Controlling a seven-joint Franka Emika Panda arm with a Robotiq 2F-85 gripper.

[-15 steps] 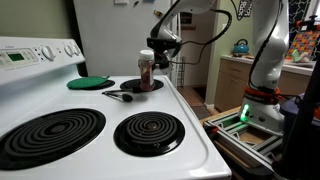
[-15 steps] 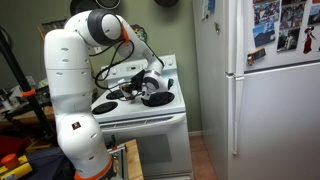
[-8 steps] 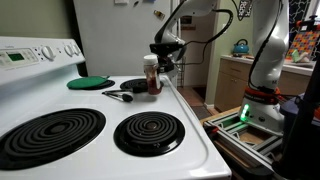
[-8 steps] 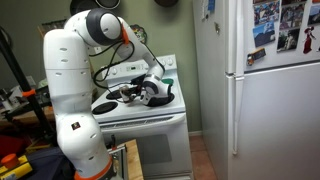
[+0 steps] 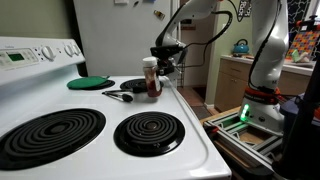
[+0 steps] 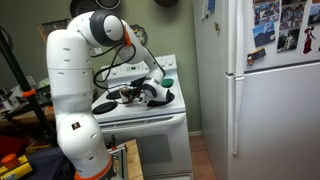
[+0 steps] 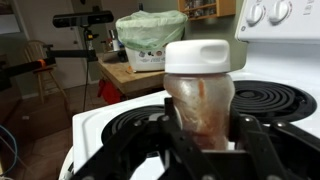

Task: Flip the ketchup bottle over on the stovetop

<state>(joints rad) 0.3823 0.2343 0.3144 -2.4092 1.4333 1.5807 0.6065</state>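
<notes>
Wrist view: the ketchup bottle (image 7: 200,100) stands upright, cap (image 7: 205,55) up, by a coil burner (image 7: 275,95) at a front corner of the surface, the stovetop (image 5: 190,120), near its front edge. Claw (image 7: 205,128) is closed on the bottle's upper body. Judgement: placing step in hand. The next move calls for opening the claw to release the bottle.

Stovetop (image 5: 100,104) fills the lower left of the frame, with the control panel (image 5: 35,55) at upper left. Ketchup bottle (image 5: 151,78) stands upright, cap uppermost, in front of the rear burner (image 5: 133,86) at centre, between the gripper (image 7: 205,150) fingers. Disc (image 5: 90,82) and utensil (image 5: 120,95) lie to its left. Two front burners (image 5: 148,131) occupy the foreground.
</notes>
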